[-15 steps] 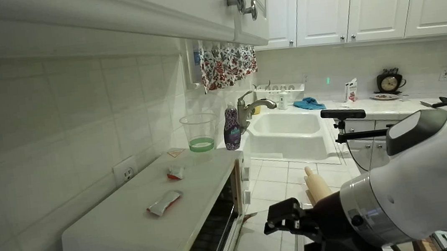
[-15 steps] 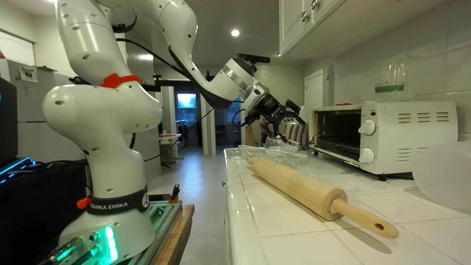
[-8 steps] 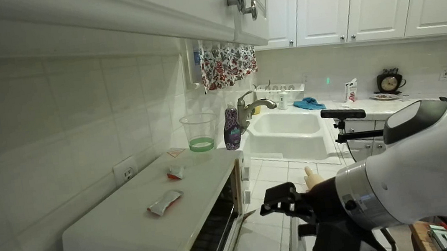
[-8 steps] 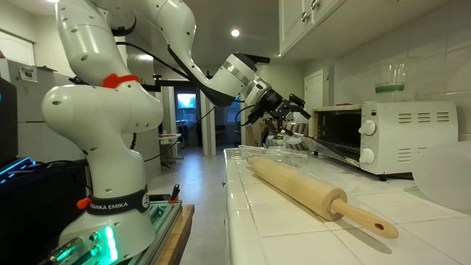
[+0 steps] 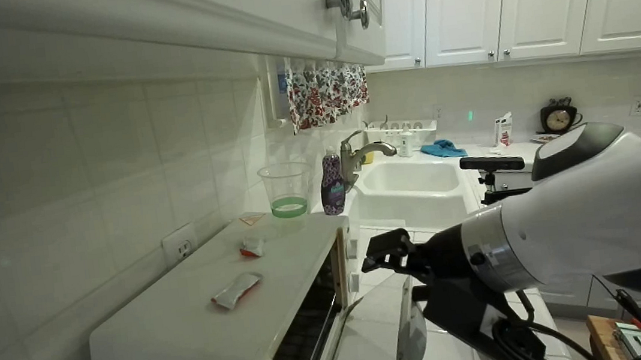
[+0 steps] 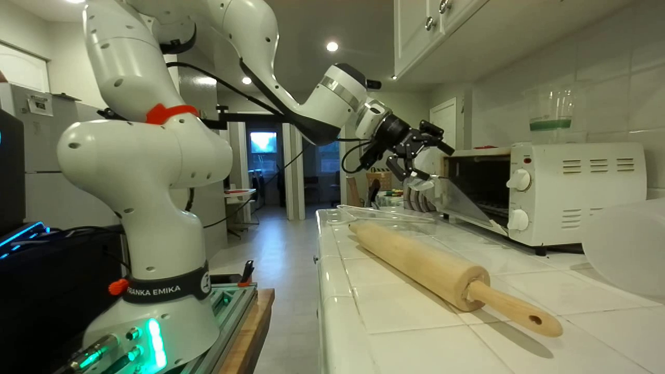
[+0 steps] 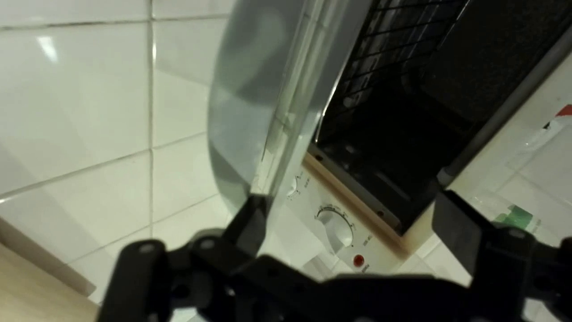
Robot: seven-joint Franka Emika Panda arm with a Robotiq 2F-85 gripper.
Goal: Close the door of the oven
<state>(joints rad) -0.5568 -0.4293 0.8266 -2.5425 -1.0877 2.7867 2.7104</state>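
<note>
Oven door (image 6: pixel 457 201) is standing partly raised, tilting outward, just below and ahead of the claw (image 6: pixel 436 162); the oven (image 6: pixel 548 195) is sitting beyond the claw on the tabletop (image 6: pixel 410 311). Claw is holding its fingers wide apart, pinching nothing. Lower finger (image 7: pixel 254 226) is apparently touching the door's upper edge near the end by the knobs (image 7: pixel 337 230); which face it is bearing on is not showing clearly. Upper finger (image 6: pixel 446 147) is pointing toward the oven's top front edge.

Judging the step: swinging the door up and home. Doing it well is calling for an arc, not a straight shove: rising while advancing, setting the lower finger on the outer face so the edge is not slipping past. Pushing at one end is risking a twist; bearing nearer the middle is looking kinder. Upper finger could be striking the oven before the door is seating, so drawing both fingers together is looking wise. Finish is wanting a slow, square press.
</note>
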